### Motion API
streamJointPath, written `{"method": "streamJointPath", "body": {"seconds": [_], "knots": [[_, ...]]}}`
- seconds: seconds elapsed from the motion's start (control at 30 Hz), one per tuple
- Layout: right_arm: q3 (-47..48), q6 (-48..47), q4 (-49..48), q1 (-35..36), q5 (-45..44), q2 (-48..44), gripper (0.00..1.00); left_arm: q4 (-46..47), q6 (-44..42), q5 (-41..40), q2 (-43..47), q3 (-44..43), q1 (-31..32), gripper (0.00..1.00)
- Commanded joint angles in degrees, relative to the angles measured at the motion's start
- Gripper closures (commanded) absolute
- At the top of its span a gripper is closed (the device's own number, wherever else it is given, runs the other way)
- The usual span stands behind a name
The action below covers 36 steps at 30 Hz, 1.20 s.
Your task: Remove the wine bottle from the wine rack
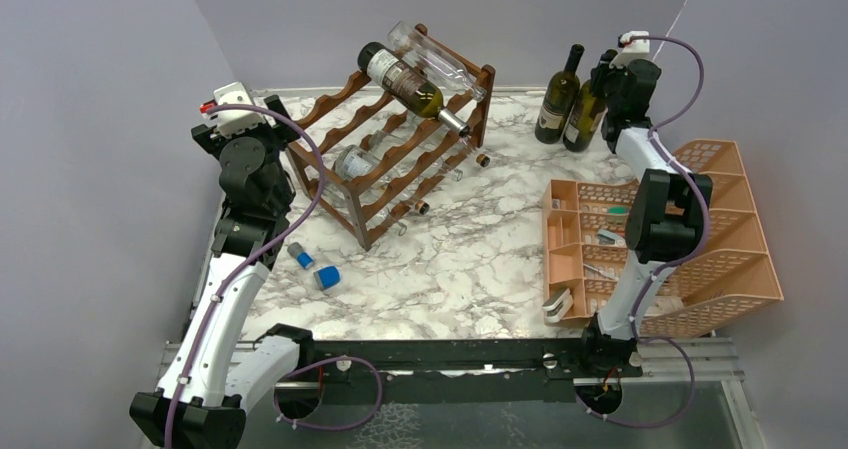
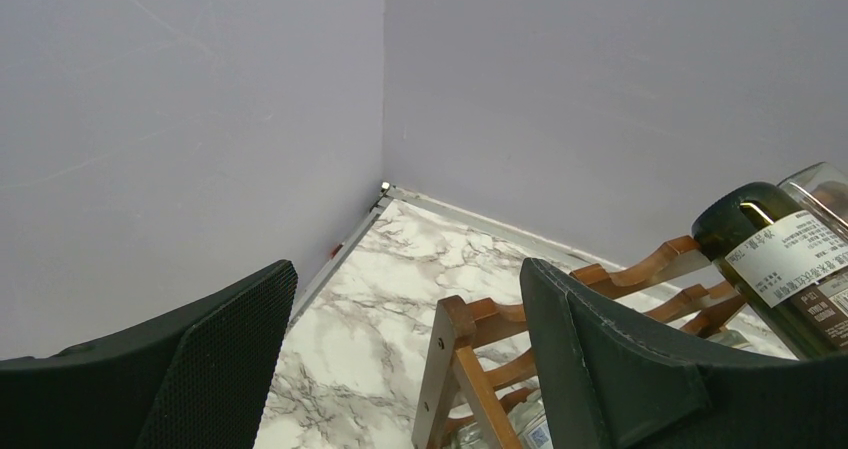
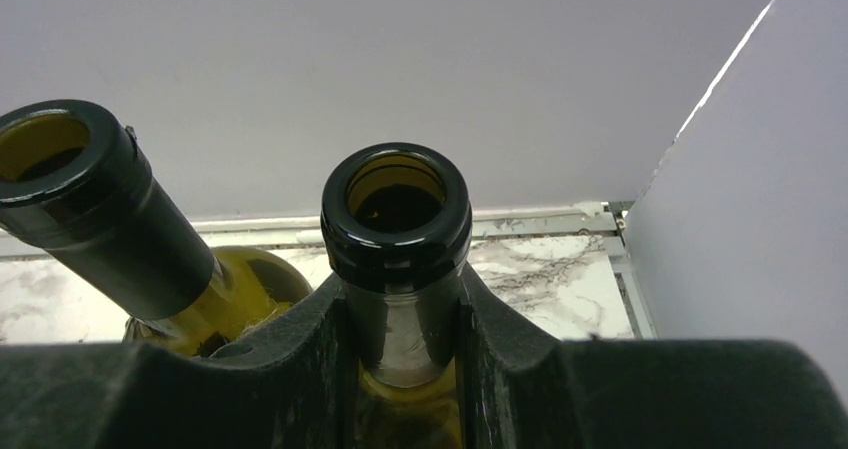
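Now | right gripper (image 3: 403, 314) pinches wine bottle (image 3: 397, 219) neck (second bottle (image 3: 90, 209) beside) | left gripper (image 2: 408, 269) spread by wine rack (image 2: 460, 331)

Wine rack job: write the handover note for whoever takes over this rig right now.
Right pincer: shut on the neck of an upright dark green glass bottle, rear right of the marble table, beside a second upright dark bottle.
Left pincer: open, empty, at the left end of the dark brown wooden wine rack.
Done: those two bottles are off the rack.
Left: a labelled dark green bottle and clear glass bottles lie on it.
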State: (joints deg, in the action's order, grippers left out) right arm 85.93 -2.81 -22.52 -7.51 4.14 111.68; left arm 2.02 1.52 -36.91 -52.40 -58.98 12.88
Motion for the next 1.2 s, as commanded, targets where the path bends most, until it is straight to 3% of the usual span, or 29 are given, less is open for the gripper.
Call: {"method": "streamJointPath", "body": {"seconds": [0.0, 0.17, 0.27, 0.43, 0.67, 0.73, 0.97, 1.17], "knots": [[-0.13, 1.01, -7.31, -0.14, -0.38, 0.52, 0.85, 0.18, 0.45, 0.08, 0.6, -0.47, 0.21, 0.12], [-1.57, 0.57, -7.45, -0.14, 0.08, -0.22, 0.69, 0.09, 0.53, 0.2, 0.81, -0.53, 0.46, 0.13], [-1.6, 0.84, -6.58, -0.14, -0.43, -0.79, 0.5, 0.09, 0.74, 0.6, 0.89, -0.52, 0.52, 0.13], [-0.68, 0.98, -3.64, -0.13, -0.65, -2.19, 0.3, 0.07, 0.85, 0.67, 1.11, -0.47, 0.64, 0.13], [-1.83, 2.35, 1.33, -0.14, -2.74, -7.18, 0.11, 0.14, 1.22, 1.14, 1.57, -0.2, 0.98, 0.13], [-3.53, 3.2, 2.32, -0.14, -2.85, -9.68, 0.01, 0.28, 1.29, 1.13, 1.74, -0.05, 1.1, 0.13], [-13.93, 7.42, 5.75, -0.12, -3.14, -22.47, 0.0, 0.42, 1.42, 1.49, 2.73, 0.34, 1.88, 0.13], [-28.54, 12.13, 8.54, -0.01, 6.35, -38.59, 0.0, 0.52, 2.16, 3.64, 2.86, 0.94, 2.62, 0.1]]}}
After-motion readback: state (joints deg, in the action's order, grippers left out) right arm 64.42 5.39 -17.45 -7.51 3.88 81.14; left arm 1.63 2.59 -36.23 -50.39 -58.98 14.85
